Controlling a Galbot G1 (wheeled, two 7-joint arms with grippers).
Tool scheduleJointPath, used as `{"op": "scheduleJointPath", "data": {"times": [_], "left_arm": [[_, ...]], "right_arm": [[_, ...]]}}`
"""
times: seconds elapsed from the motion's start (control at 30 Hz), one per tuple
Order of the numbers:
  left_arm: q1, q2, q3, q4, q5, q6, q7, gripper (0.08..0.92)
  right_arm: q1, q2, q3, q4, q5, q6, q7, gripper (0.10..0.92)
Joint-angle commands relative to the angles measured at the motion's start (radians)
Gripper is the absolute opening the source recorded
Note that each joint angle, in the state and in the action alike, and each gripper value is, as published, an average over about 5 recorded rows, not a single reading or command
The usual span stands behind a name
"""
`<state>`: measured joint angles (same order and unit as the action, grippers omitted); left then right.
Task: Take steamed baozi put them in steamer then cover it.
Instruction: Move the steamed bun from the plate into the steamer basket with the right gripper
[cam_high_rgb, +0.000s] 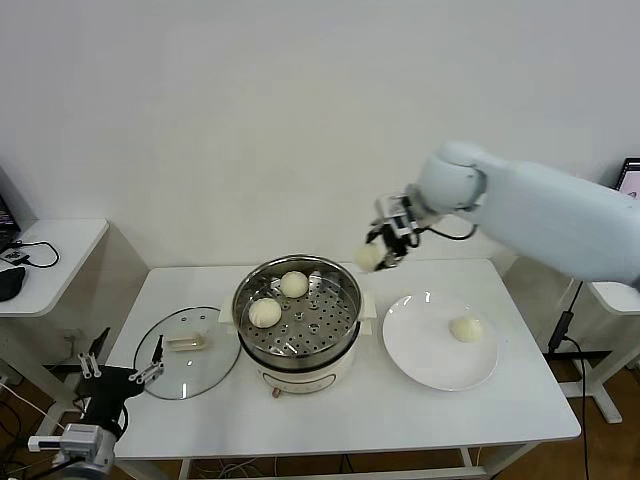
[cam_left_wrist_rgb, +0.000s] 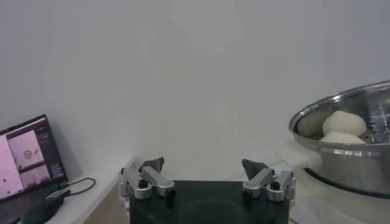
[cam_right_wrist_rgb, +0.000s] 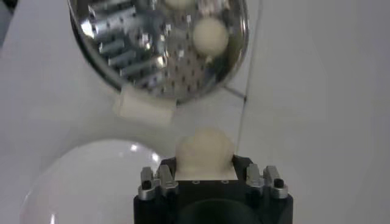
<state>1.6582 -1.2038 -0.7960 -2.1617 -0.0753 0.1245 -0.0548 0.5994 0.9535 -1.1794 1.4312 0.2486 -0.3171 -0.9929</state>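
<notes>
No brand, label or readable writing shows on any of the things; a laptop screen (cam_left_wrist_rgb: 24, 159) lit on a side desk in the left wrist view carries pictures too small to make out.

The right gripper (cam_high_rgb: 386, 243) is raised in the air above the table (cam_high_rgb: 520, 410), between the steamer (cam_high_rgb: 297, 318) and the white plate (cam_high_rgb: 440, 341) and a little behind both, and it is closed on one steamed baozi (cam_high_rgb: 370, 257). In the right wrist view that bun (cam_right_wrist_rgb: 204, 150) sits squarely between the fingers, bulging out past the gripper body, with the steamer's perforated tray (cam_right_wrist_rgb: 158, 55) beyond it and the plate's rim (cam_right_wrist_rgb: 91, 164) off to one side. The held bun hangs just outside the steamer's rim on the plate side, not over the tray.

Two more buns already lie on the perforated tray: one toward the back (cam_high_rgb: 293, 284) and one toward the robot's left (cam_high_rgb: 264, 313), near each other but seemingly apart. A fourth bun (cam_high_rgb: 466, 328) rests on the plate, on its half away from the steamer.

The cover (cam_high_rgb: 188, 352) lies flat on the table just to the steamer's left, handle (cam_high_rgb: 187, 343) up; its rim seems to touch the steamer's base, though that is hard to judge.

The left gripper (cam_high_rgb: 122, 373) is held raised, off the table's front left corner, near the cover's edge, holding nothing, its fingers (cam_left_wrist_rgb: 152, 176) spread wide apart
</notes>
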Motion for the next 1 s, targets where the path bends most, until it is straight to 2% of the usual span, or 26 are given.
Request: {"op": "scheduleJointPath", "data": {"times": [0.03, 0.27, 0.67, 1.0], "left_arm": [[-0.004, -0.006, -0.007, 0.002, -0.002, 0.003, 0.001, 0.823], [-0.004, -0.014, -0.017, 0.005, -0.002, 0.002, 0.001, 0.823], [-0.005, -0.024, -0.023, 0.005, 0.000, 0.004, 0.001, 0.823], [-0.007, -0.026, -0.023, 0.012, -0.001, 0.002, 0.000, 0.823]], "right_arm": [[-0.004, 0.242, -0.122, 0.007, 0.009, 0.153, 0.053, 0.586], [-0.050, 0.262, -0.159, 0.008, -0.111, 0.284, 0.065, 0.585], [-0.090, 0.282, -0.169, 0.029, -0.266, 0.406, 0.094, 0.585], [-0.077, 0.283, -0.183, 0.033, -0.276, 0.444, 0.076, 0.593]]}}
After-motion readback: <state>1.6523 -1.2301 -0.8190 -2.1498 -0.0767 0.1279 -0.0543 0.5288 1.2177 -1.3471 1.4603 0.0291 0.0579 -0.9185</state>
